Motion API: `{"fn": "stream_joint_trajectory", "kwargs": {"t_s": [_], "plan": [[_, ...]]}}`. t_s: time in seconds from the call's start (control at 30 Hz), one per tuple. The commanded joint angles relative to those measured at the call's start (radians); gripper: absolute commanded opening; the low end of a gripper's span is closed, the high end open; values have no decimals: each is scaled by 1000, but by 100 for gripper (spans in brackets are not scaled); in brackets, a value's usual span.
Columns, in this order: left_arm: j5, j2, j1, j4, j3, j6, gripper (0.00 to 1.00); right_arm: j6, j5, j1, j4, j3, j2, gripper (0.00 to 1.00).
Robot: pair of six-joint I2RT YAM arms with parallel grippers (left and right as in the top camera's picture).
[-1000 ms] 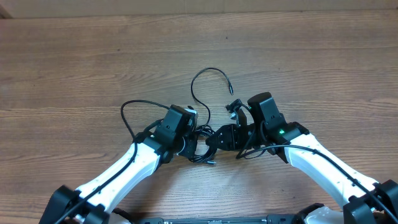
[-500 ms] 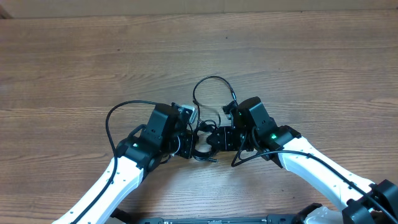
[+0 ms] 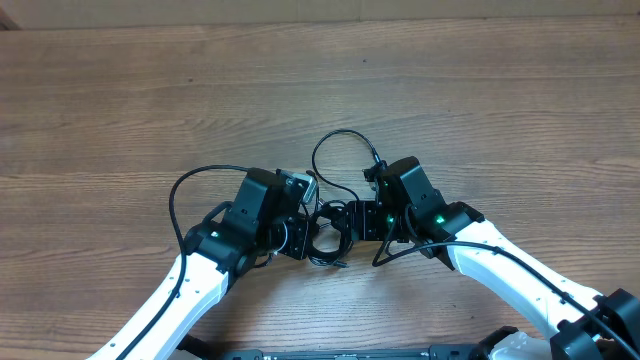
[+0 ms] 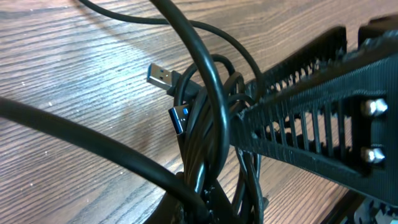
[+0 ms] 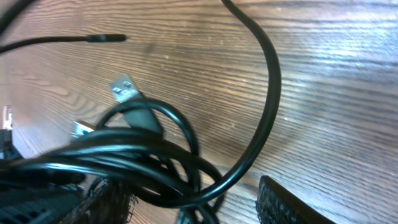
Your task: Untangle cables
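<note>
Cables: one tangled black bunch (image 3: 325, 238) is held up above the table, lower centre of the overhead frame, pressed between the two grippers.
Loop: a single cord arches out of the bunch toward the upper centre (image 3: 338, 133) and comes back down by the right gripper.
Plugs: in the left wrist view a silver plug (image 4: 163, 76) and a blue plug (image 4: 179, 118) stick out of the bunch toward the upper left, just beside each other.
Slim tip: a small barrel end (image 5: 106, 38) lies in the upper left of the right wrist view, apart from the bunch.
Left gripper: (image 3: 303, 232) is clenched on the cables. In its own view the cords run together down to the bottom edge of the frame.
Right gripper: (image 3: 343, 222) is released. Its ribbed fingers (image 5: 289, 202) sit well apart in the two lower corners of its view. The bunch crowds the lower-left one, and one cord curves through the gap.
Side line: a thin black curve (image 3: 173, 205) bows out to the left of the left arm. Cannot tell whether it is one of the cords.
Arms: the left arm (image 3: 200, 275) and right arm (image 3: 510, 265), both white, come in from the two lower corners and meet at the bunch.
Table: brown wood grain (image 3: 120, 100).
</note>
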Motion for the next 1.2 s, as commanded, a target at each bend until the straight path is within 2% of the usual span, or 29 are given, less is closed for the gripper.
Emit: {"fn": "stream_joint_trajectory", "kwargs": {"t_s": [0.0, 0.23, 0.6, 0.67, 0.77, 0.93, 1.17], "plan": [[39, -26, 28, 13, 12, -33, 4, 6, 50, -6, -19, 3, -2, 63], [39, 14, 42, 12, 11, -29, 4, 28, 14, -6, -34, 3, -2, 68], [82, 82, 42, 20, 12, -29, 4, 468, 21, -8, -32, 3, -2, 70], [111, 80, 42, 23, 12, -16, 4, 525, 34, -8, -26, 3, -2, 73], [171, 79, 42, 23, 12, 23, 4, 577, 43, -8, 3, 3, -2, 73], [202, 79, 42, 4, 12, 51, 4, 576, 43, -8, 82, 3, -2, 64], [203, 79, 42, -48, 11, 105, 4, 576, 80, -8, 107, 3, -2, 50]]}}
